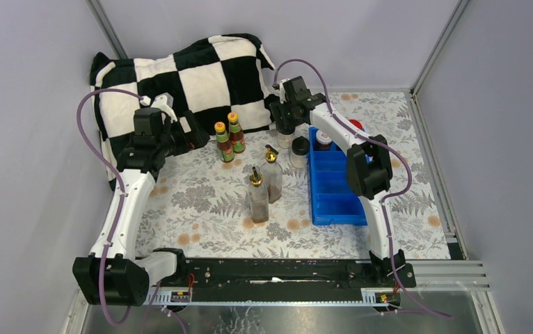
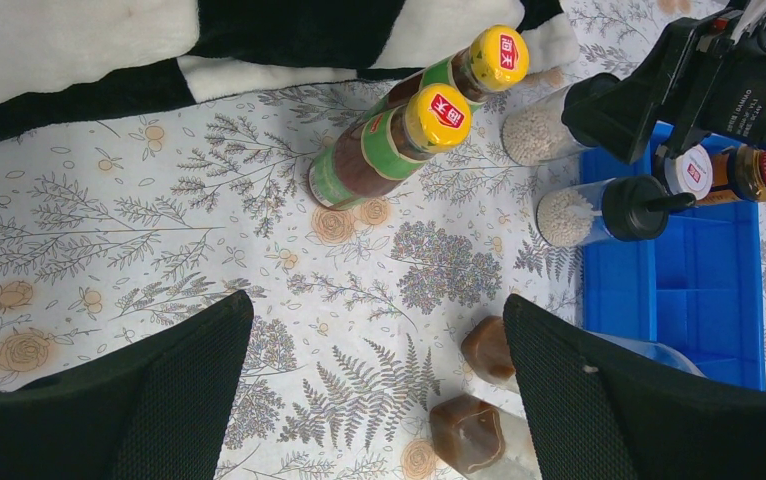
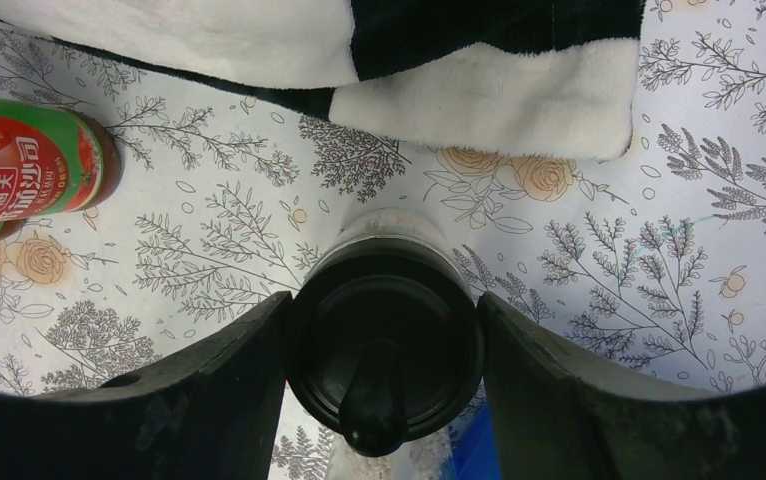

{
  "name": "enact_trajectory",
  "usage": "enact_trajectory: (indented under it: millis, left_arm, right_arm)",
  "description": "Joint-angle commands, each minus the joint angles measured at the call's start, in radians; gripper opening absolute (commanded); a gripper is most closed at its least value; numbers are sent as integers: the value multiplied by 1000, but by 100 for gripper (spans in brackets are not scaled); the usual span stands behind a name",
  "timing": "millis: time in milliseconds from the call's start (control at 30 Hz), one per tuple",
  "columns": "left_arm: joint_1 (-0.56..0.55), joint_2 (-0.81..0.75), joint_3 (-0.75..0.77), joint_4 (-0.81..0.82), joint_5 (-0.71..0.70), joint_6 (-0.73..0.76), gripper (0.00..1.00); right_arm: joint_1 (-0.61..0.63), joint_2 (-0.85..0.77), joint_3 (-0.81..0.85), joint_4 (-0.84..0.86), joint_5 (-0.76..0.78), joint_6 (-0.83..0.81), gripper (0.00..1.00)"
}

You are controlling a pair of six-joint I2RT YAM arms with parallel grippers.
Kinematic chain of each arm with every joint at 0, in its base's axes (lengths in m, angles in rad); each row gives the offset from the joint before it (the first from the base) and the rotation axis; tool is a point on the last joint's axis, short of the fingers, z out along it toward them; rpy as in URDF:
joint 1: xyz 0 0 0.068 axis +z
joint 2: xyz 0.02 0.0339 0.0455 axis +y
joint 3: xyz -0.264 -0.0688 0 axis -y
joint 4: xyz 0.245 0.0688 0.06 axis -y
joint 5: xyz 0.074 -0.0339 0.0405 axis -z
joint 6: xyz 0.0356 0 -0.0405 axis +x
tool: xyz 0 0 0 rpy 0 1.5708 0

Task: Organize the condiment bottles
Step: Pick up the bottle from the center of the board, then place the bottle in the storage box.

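Since the right claw [image 3: 382,310] straddles the black-capped shaker [image 3: 387,365] at its lid, jaws at its sides though whether they grip yet I cannot tell, it should clamp squarely and lift straight up. That shaker stands on the counter [image 1: 201,202] just beside the blue tray [image 1: 330,189], its twin [image 1: 299,149] near, while the left claw [image 2: 377,305] hangs released.

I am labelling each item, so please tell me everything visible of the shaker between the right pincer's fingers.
The black-capped shaker is a small round jar: a clear body holding pale grains and a glossy black, plastic-looking cap with a flip tab. It stands upright on the floral tablecloth, close to the checked blanket and beside the far end of the blue tray. The right pincer grips its cap from both sides.
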Motion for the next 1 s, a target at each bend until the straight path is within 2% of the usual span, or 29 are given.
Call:
enact_trajectory:
  millis: [0,333,633,833,967]
  left_arm:
    - [6,-5,-3,49,-6,12,99]
    - [6,-26,-3,49,3,-2,99]
    - [6,-45,1,41,13,-9,99]
    - [6,-54,1,34,26,-12,99]
    - [5,-56,3,32,38,-10,99]
  right_arm:
    - [-2,-119,5,23,-4,-9,53]
    - [-2,-296,46,9,16,-37,53]
    - [-1,-455,73,-106,146,-71,54]
    - [-6,-559,-37,-160,259,-64,56]
    - [-50,-632,-140,-159,274,-27,57]
